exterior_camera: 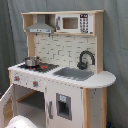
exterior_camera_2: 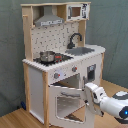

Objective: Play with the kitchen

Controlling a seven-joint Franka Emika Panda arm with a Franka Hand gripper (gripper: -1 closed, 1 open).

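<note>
The white robot gripper [exterior_camera_2: 90, 96] is seen in the second exterior view at the right edge of the windowed white oven door [exterior_camera_2: 66, 106], which hangs ajar; its fingers are open. The white and light-wood toy kitchen [exterior_camera_2: 60, 60] stands on a wooden floor [exterior_camera_2: 15, 119], with a small metal pot [exterior_camera_2: 47, 56] on its stovetop.

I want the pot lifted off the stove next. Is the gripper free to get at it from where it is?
Probably yes: the small pot sits uncovered on the stovetop, open in front, while the gripper is lower, beside the open oven door.
</note>
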